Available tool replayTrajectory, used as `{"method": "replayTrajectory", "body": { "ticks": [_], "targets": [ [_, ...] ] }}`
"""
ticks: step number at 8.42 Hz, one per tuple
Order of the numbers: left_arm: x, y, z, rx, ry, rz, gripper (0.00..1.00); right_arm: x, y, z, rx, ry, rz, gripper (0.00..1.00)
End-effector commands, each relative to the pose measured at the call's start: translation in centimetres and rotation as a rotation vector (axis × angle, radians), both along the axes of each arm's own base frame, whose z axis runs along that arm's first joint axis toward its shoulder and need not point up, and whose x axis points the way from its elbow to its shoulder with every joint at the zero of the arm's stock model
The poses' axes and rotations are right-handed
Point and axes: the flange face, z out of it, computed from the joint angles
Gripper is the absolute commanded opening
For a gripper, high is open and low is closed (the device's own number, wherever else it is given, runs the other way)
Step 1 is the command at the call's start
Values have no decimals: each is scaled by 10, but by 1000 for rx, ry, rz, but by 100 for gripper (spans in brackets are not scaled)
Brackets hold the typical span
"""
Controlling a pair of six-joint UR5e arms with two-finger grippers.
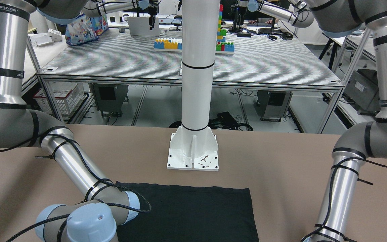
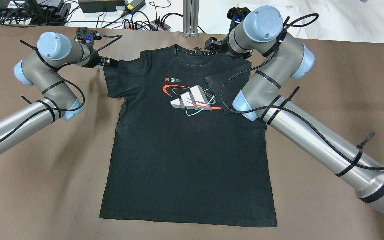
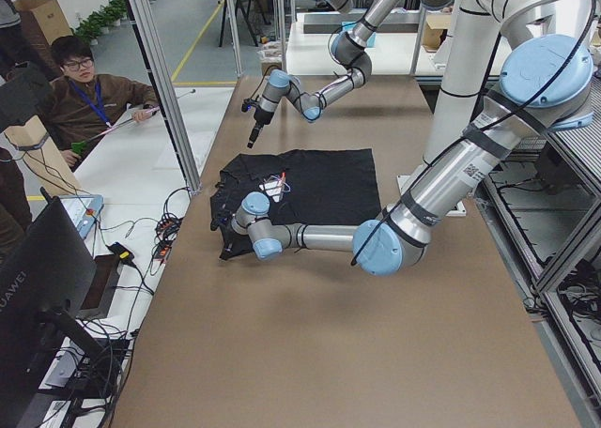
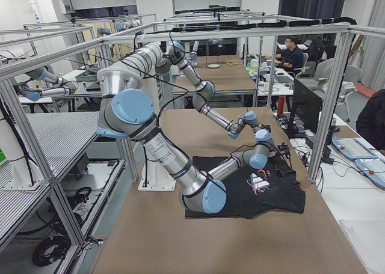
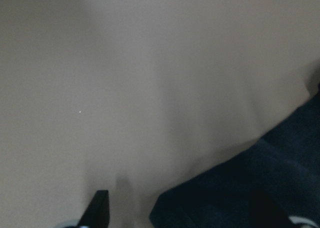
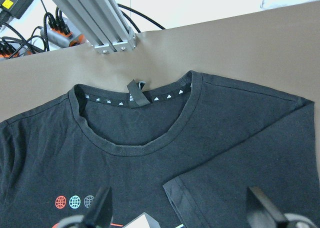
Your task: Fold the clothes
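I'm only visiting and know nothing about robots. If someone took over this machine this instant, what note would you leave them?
Left gripper: open, at the outer edge of the unfolded sleeve, not closed on it.
Right gripper: open and empty, above the shirt near the collar.
Black cotton T-shirt with a red, white and teal chest print: lying flat, print up, on the brown table.
Done: the sleeve on the robot's right is folded in over the chest.
Left: fold the other sleeve in, then fold the body.
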Motion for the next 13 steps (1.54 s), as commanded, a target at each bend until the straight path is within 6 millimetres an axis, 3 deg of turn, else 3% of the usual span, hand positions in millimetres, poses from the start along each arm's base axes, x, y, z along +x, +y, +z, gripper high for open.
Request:
{"method": "replayTrajectory", "body": {
  "ticks": [1,5,6,8,9,10,12,13],
  "targets": [
    [10,6,4,-14,2,11,100,1,1,-1,2,-1,0,94],
    [19,11,12,-26,-6,22,99,0,1,0,1,1,-1,94],
    [19,11,12,-28,-6,22,84,0,1,0,1,1,-1,94],
    [20,10,10,-26,-4,22,18,0,1,-1,4,-1,-1,94],
    [20,10,5,-26,3,19,0,-1,2,0,2,0,-2,94],
    [20,9,0,-26,10,15,0,-1,2,-1,4,-1,-2,94],
    [13,1,-28,-53,57,41,0,-1,2,0,4,1,-3,94],
    [-8,-5,-69,-88,59,46,0,-1,2,0,4,1,-3,94]
  ]
}}
